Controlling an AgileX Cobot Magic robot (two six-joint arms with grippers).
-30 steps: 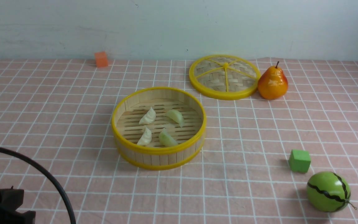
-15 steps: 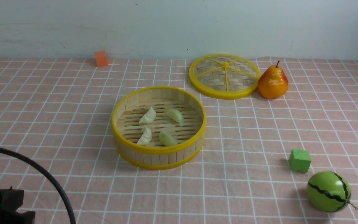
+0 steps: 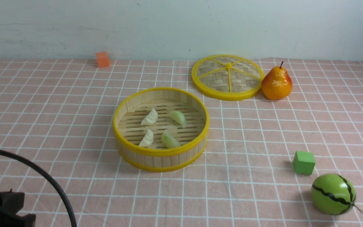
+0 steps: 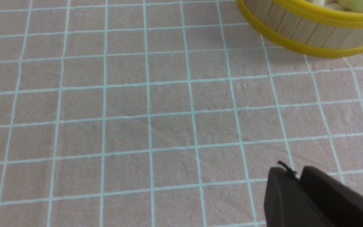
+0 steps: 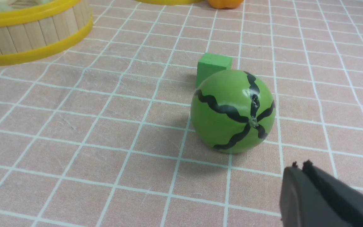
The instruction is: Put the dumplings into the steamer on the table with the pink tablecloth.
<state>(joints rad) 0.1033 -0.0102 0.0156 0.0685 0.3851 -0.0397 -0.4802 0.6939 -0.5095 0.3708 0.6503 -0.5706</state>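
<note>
Bamboo round steamer (image 3: pixel 161 130) with wooden-strip wall and yellow rims sits mid-table on the salmon-pink white-grid tablecloth (image 3: pixel 247 189); all four small pleated dumplings (image 3: pixel 161 127) lie on its slatted floor, two cream-white on the robot's left half, two pale green on the right half. Left gripper (image 4: pixel 298 176) well above bare cloth, black fingers pressed together with nothing between them, steamer wall ahead of it and off to one side, apart. In the front view only the left arm's dark body and a black cable (image 3: pixel 36 170) show at the near left corner. Right gripper (image 5: pixel 301 167) also clenched, empty, over cloth; the round green toy watermelon with black wavy stripes (image 5: pixel 233 111) is just ahead of its tips, not touching, and the small green foam cube (image 5: pixel 214 64) is right behind the melon. Further beyond: flat woven yellow-spoked lid (image 3: pixel 227 77), with the orange-yellow toy pear (image 3: pixel 276 83) beside it. Small orange cube (image 3: pixel 102 59) far ahead of the left gripper, near the wall.
</note>
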